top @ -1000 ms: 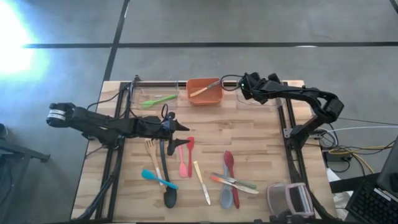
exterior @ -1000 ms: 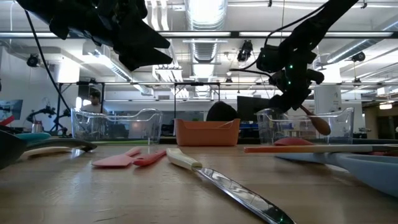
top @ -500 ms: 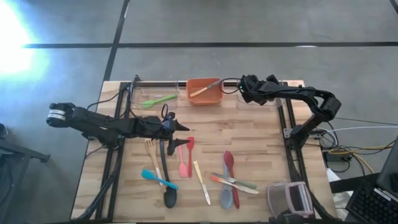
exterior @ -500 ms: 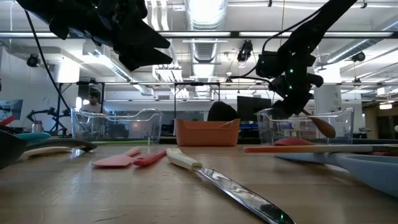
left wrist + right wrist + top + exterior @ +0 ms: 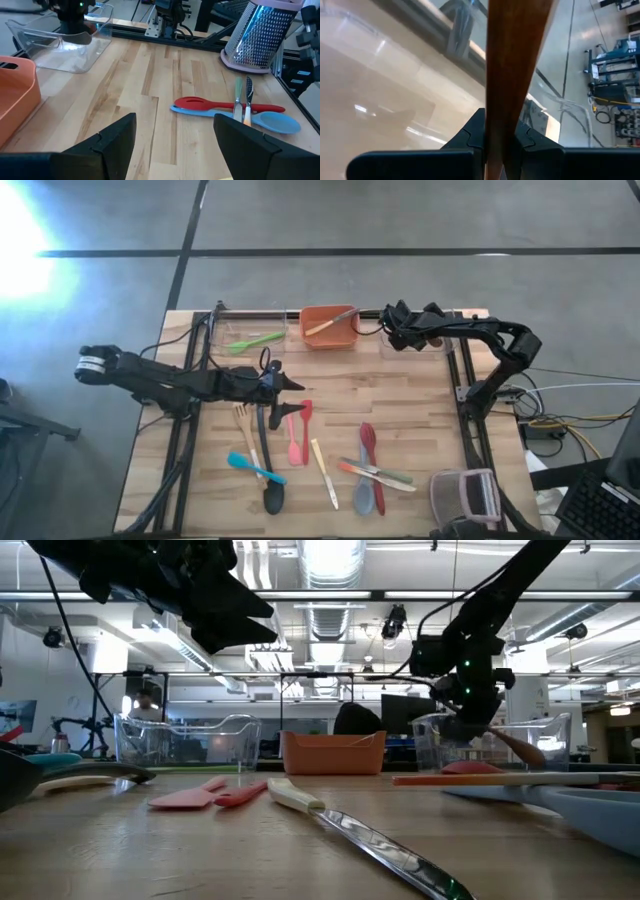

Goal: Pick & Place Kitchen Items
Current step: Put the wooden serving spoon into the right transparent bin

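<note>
Since the wooden spoon (image 5: 512, 60) is pinched by its handle between the jaws of the right gripper (image 5: 499, 131), hanging bowl-down at the back right of the surface (image 5: 420, 410), right at the right-hand clear bin (image 5: 550, 730), I'd say the step in hand is setting it into that bin. To do it well, the spoon's bowl should clear the thin plastic wall before it goes lower. The handle should tip so its length lies along the bin, and the jaws should part only once the spoon is low enough not to bounce out. A long handle held near one end may swing, so a slow descent looks wise. The left gripper (image 5: 175, 125) hovers over the middle of the surface, jaws spread with nothing between them, above the loose utensils. By my count from above, one wooden spoon is held. One green utensil (image 5: 255, 340) lies in the left clear bin (image 5: 185, 735), and one pale one (image 5: 330, 323) lies in the orange bin (image 5: 305, 330). About ten more lie scattered on the front half, though the crossed ones at the front right are hard to separate. There are two clear bins, one orange bin, and one metal grater (image 5: 465, 500) at the front right corner.
</note>
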You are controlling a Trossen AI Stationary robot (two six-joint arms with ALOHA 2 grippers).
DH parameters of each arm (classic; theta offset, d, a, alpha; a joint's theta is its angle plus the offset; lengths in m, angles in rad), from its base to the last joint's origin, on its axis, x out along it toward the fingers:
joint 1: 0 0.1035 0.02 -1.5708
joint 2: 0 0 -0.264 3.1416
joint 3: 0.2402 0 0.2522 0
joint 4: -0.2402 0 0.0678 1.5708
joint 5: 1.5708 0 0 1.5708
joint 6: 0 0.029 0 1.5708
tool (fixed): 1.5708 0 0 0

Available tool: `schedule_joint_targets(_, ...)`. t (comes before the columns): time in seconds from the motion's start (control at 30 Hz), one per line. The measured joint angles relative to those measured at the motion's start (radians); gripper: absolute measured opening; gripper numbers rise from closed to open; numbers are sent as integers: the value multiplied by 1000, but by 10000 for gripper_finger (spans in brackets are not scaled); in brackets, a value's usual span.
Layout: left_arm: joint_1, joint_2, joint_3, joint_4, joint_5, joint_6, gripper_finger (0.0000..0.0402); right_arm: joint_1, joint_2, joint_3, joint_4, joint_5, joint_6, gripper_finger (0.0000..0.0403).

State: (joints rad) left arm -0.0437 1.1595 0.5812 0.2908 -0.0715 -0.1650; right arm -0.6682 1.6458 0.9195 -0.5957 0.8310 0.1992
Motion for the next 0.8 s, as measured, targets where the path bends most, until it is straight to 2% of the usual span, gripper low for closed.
schedule_joint_targets(0.37, 0, 0, 0, 0, 0, 5, 268, 1, 67, 0, -7, -17, 19, 22)
schedule_joint_targets(0.8, 0, 0, 0, 0, 0, 5, 268, 0, 72, 0, -2, -192, 30, 21)
